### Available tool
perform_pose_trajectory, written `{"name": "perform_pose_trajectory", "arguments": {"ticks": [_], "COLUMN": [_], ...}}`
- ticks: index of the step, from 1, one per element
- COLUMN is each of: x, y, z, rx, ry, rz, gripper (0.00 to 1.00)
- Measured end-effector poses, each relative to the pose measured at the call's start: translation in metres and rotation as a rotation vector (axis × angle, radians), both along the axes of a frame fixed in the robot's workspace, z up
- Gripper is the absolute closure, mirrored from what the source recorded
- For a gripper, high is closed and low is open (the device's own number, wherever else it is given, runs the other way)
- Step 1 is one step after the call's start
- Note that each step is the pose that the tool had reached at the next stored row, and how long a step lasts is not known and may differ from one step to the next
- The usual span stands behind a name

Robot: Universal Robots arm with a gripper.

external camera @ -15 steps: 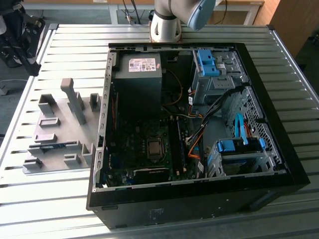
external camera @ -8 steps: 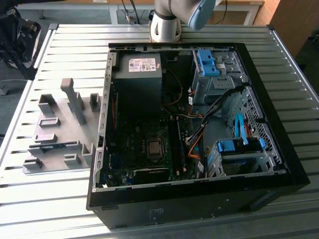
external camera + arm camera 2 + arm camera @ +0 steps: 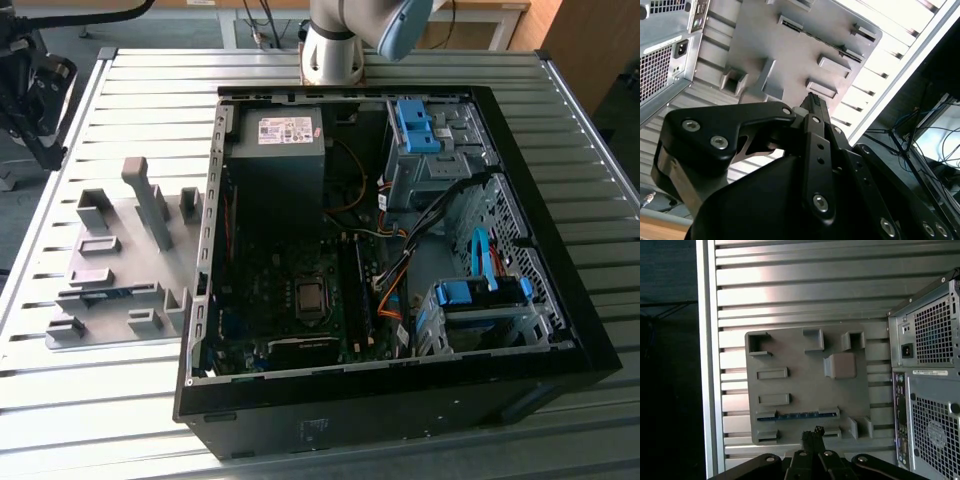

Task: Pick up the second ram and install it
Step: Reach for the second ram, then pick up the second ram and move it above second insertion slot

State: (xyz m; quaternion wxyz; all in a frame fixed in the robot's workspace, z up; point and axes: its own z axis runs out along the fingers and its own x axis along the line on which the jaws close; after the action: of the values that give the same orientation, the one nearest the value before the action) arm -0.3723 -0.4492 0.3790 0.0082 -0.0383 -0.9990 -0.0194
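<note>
The second ram (image 3: 797,415) is a thin blue-green strip standing on edge in a slot of the grey holder plate (image 3: 805,380). In the exterior view the ram (image 3: 112,293) sits near the plate's (image 3: 120,260) front, on the exterior view's left of the computer case. In both wrist views my gripper (image 3: 813,433) hangs well above the plate. Its black fingertips (image 3: 814,101) are pressed together with nothing between them.
The open computer case (image 3: 560,300) lies on the slatted metal table (image 3: 120,420), showing the motherboard (image 3: 300,300), power supply (image 3: 275,150) and blue drive-bay clips (image 3: 415,125). The arm's base (image 3: 335,45) stands behind the case. Grey holder blocks (image 3: 150,200) rise from the plate.
</note>
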Motion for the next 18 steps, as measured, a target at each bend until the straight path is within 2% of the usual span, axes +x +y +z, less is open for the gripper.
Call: {"name": "perform_pose_trajectory", "arguments": {"ticks": [5,18], "x": [-0.0018,-0.0022], "y": [-0.0085,-0.0098], "z": [-0.0017,-0.0017], "rx": [-0.0005,-0.0004], "ry": [0.0010,0.0009], "rz": [0.002,0.002], "gripper": [0.90,0.90]}}
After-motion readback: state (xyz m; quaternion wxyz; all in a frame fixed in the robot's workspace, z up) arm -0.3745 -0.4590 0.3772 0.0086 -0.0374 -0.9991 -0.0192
